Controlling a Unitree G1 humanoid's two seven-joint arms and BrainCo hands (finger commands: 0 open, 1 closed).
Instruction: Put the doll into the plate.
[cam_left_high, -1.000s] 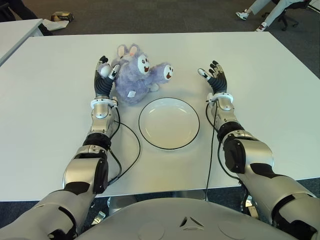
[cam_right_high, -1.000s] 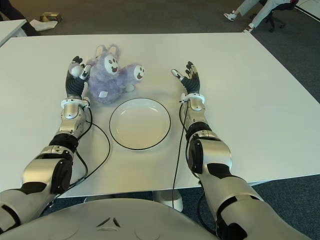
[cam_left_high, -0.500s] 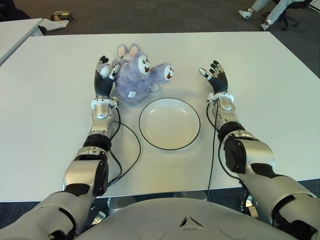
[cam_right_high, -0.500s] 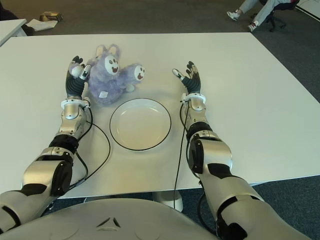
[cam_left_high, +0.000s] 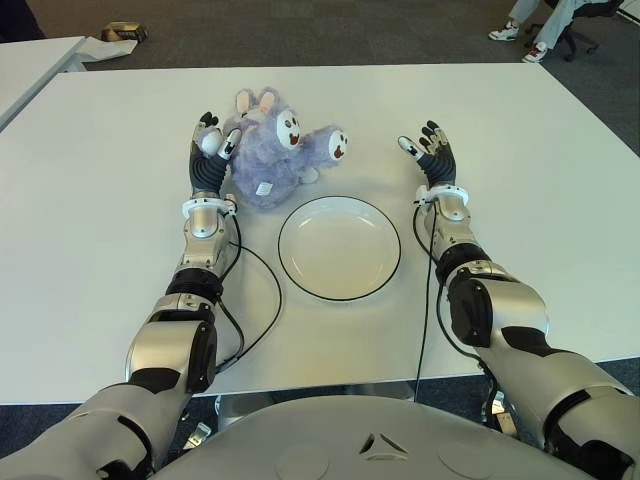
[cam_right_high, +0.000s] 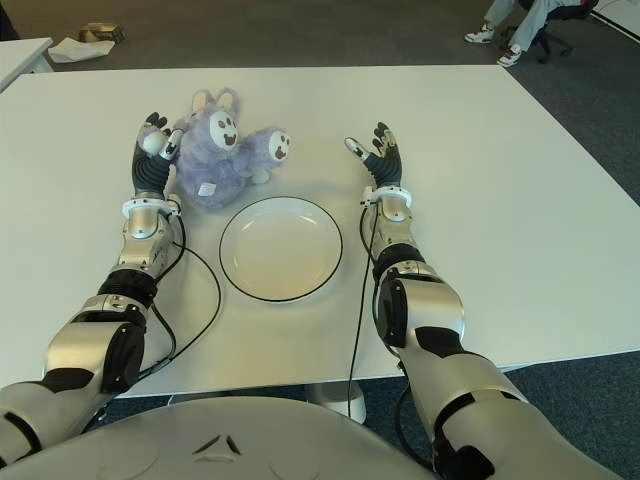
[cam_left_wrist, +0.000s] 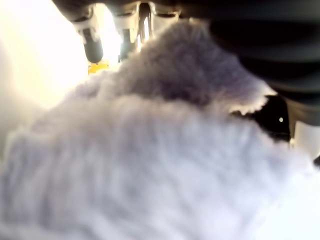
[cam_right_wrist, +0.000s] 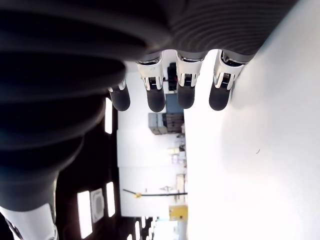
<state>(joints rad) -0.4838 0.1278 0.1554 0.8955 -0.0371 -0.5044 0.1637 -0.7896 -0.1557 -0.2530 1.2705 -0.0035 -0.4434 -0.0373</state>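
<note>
Left eye view, white table (cam_left_high: 90, 200), grey carpet (cam_left_high: 330, 30), left hand (cam_left_high: 208, 150) fingers against doll (cam_left_high: 275, 150), right hand (cam_left_high: 432, 152) spread, empty.

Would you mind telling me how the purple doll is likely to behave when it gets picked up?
The doll looks furry and stuffed, so probably soft, light and squashy. Its limbs may flop. The left robot hand is against its side; fur might slip somewhat.

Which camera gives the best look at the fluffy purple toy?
The left eye view: the whole doll shows there, lying beyond the plate beside the left hand. The right eye view shows the same. The left wrist view shows only close fur; the right wrist view shows none.
</note>
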